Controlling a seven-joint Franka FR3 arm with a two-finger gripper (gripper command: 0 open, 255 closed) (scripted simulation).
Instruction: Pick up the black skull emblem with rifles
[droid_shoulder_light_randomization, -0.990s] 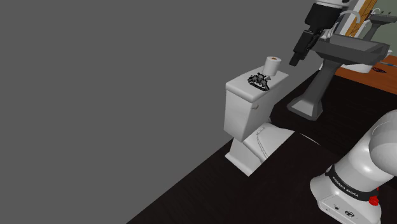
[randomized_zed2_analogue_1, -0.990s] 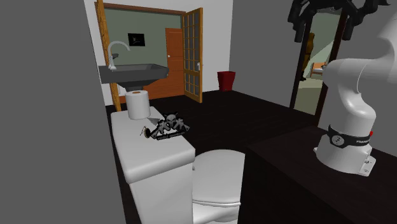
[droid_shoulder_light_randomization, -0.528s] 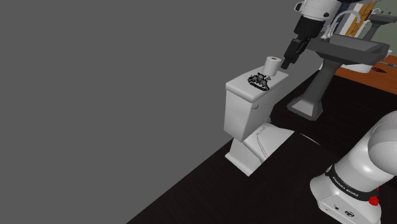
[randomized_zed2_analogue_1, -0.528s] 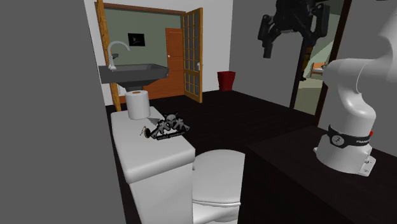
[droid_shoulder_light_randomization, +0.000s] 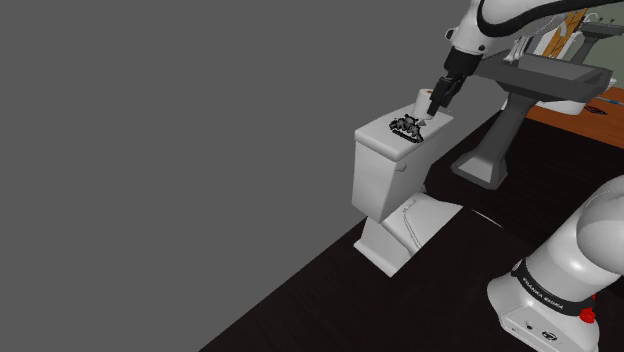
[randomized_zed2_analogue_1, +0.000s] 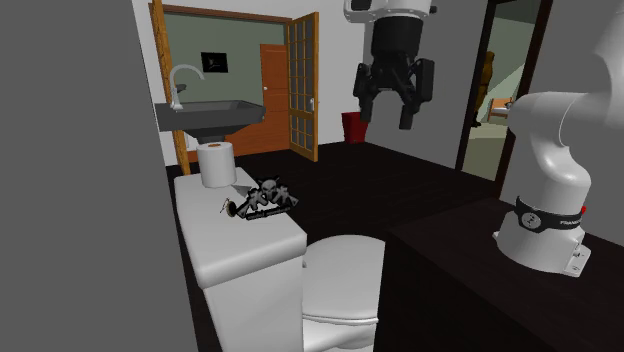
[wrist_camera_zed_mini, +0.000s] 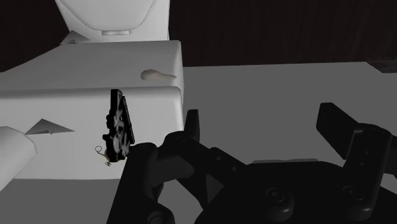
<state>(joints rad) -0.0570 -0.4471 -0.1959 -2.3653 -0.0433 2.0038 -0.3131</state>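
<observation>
The black skull emblem with rifles lies flat on the white toilet tank lid. My black gripper hangs open and empty in the air, above the emblem and off toward the second exterior view's right. In the shoulder view it overlaps the toilet paper roll. The wrist view has the emblem edge-on beside one finger, outside the gap of the gripper.
A toilet paper roll stands on the lid just behind the emblem. A grey pedestal sink is beyond it. The toilet bowl, a red bin, an open wooden door and my base are nearby.
The arm has swung the gripper down and toward the toilet tank, from near the sink to in front of the toilet roll in the shoulder view. The emblem has not moved.
</observation>
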